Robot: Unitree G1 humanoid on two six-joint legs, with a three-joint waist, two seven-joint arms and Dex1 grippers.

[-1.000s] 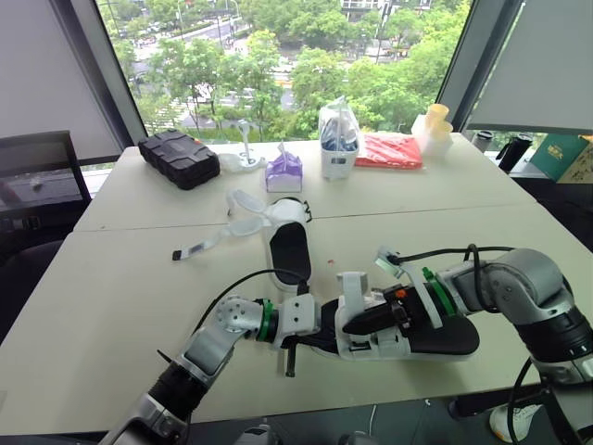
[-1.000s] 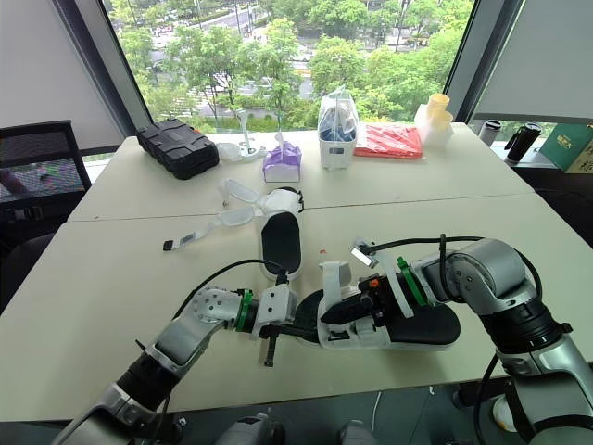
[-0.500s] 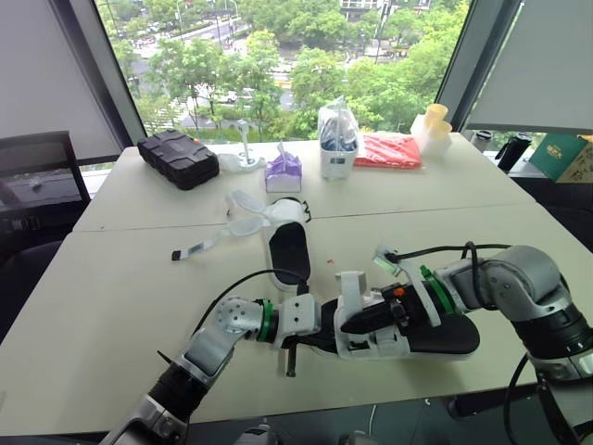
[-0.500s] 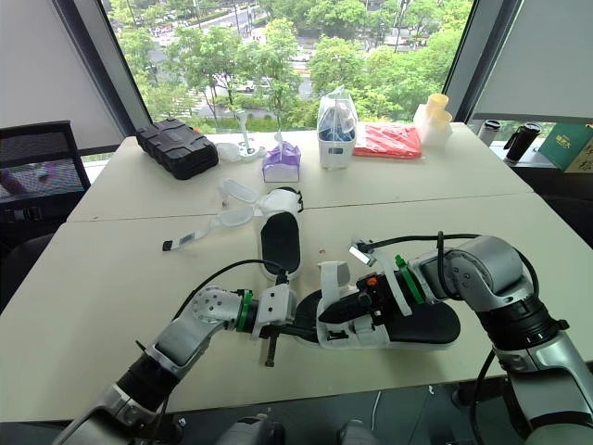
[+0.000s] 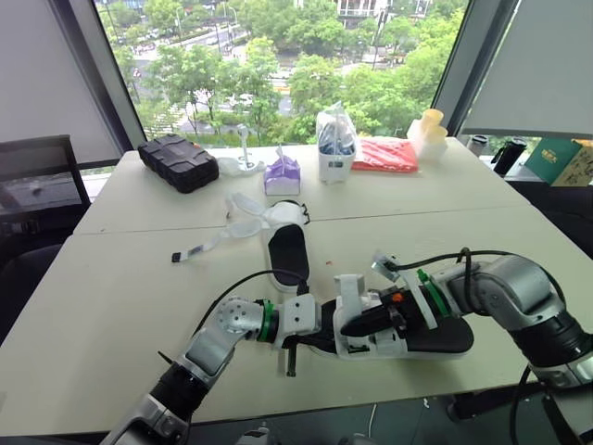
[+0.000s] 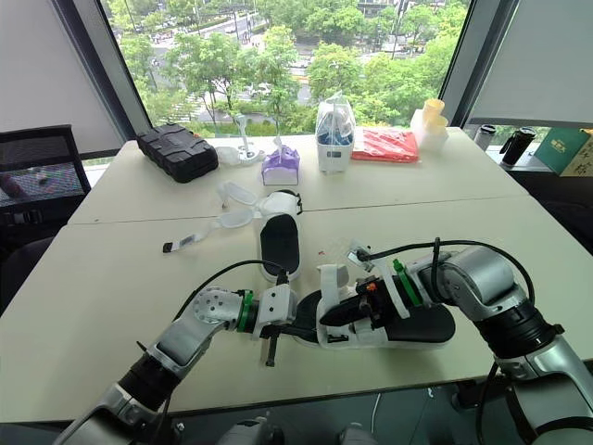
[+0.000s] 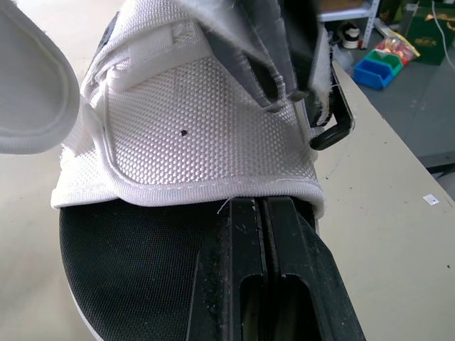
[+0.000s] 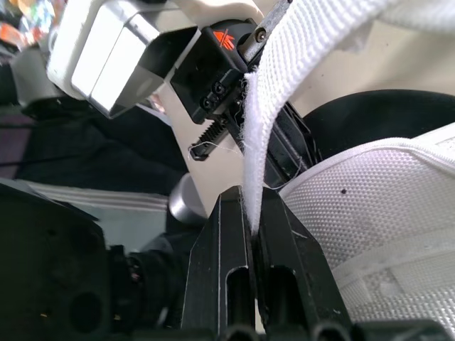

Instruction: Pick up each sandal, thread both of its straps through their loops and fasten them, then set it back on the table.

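Pinching the strap (image 8: 284, 106) are right jaws; left jaws press together at the sandal (image 7: 185, 135)'s upper.

I'm looking at a pale table (image 5: 111, 287) — two tops butted along a seam. On the far top lie a black case (image 5: 179, 159), a purple tissue pack (image 5: 283, 173), a bagged container (image 5: 335, 139), a red packet (image 5: 384, 154) and stacked cups (image 5: 428, 130). The far sandal (image 5: 289, 246) lies at the seam with its straps splayed, and the near sandal (image 5: 435, 336) lies by the front edge.

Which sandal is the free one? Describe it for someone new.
On the long pale table, look at the middle, by the seam between its two tops. The free sandal lies there, black footbed up, white straps splayed flat; the other sandal's strap is pinched by the right gripper.
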